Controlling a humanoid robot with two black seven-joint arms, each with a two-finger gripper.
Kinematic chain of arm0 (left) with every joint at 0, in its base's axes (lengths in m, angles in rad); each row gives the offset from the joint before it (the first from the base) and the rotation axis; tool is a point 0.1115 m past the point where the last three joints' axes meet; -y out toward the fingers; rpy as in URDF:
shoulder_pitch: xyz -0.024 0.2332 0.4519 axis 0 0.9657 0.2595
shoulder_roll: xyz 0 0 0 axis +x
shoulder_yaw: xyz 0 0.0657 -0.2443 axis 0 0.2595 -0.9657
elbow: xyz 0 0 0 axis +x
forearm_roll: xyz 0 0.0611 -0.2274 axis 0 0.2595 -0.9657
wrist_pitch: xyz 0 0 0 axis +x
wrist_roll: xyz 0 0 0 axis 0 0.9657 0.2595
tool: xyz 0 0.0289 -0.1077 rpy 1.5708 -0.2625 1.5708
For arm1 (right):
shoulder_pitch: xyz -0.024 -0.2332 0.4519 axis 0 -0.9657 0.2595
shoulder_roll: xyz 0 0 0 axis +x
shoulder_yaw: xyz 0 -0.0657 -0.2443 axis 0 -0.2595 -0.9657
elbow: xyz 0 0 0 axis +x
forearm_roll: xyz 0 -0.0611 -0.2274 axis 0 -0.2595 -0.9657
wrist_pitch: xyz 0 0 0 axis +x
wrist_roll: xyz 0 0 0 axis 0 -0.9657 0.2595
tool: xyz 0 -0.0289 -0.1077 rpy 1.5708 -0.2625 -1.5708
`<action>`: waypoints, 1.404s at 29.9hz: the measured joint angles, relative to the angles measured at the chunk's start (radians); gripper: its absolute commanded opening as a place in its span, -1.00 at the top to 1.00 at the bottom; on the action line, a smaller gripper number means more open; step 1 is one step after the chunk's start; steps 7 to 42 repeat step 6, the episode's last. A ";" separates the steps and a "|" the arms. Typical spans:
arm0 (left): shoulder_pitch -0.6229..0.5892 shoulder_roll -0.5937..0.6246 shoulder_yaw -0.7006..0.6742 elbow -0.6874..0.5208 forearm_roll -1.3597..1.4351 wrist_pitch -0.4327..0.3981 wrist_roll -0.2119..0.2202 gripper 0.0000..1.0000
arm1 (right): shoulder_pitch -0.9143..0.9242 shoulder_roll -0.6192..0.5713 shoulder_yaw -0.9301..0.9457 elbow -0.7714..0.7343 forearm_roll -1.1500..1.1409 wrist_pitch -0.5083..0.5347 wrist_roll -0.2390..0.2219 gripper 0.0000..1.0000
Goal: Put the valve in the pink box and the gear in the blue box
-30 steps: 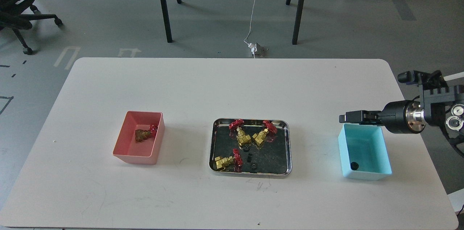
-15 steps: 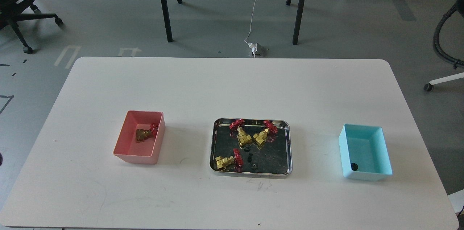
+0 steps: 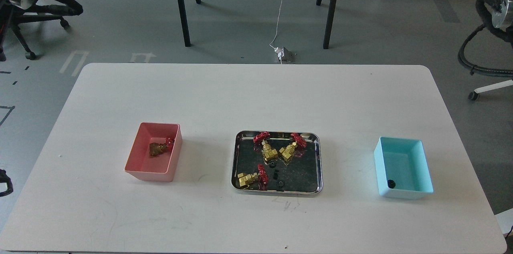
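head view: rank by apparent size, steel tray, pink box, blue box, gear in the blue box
1. Steel tray, clearly the largest.
2. Pink box and blue box: they look about the same size, so I won't rank one over the other.
3. Gear in the blue box's near left corner, by far the smallest.

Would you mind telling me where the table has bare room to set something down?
Bare stretches lie between the pink box and the steel tray, between tray and blue box, and across the far half. The tray itself is crowded with valves and gears.
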 measured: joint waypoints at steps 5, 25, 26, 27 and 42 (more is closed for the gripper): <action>-0.021 -0.051 -0.011 -0.010 -0.053 -0.048 -0.025 -0.84 | 0.010 0.002 -0.001 0.022 0.001 0.009 0.005 -0.97; -0.024 -0.058 -0.014 -0.011 -0.083 -0.058 -0.022 -0.84 | 0.013 0.003 -0.001 0.034 0.001 0.005 0.006 -0.97; -0.024 -0.058 -0.014 -0.011 -0.083 -0.058 -0.022 -0.84 | 0.013 0.003 -0.001 0.034 0.001 0.005 0.006 -0.97; -0.024 -0.058 -0.014 -0.011 -0.083 -0.058 -0.022 -0.84 | 0.013 0.003 -0.001 0.034 0.001 0.005 0.006 -0.97; -0.024 -0.058 -0.014 -0.011 -0.083 -0.058 -0.022 -0.84 | 0.013 0.003 -0.001 0.034 0.001 0.005 0.006 -0.97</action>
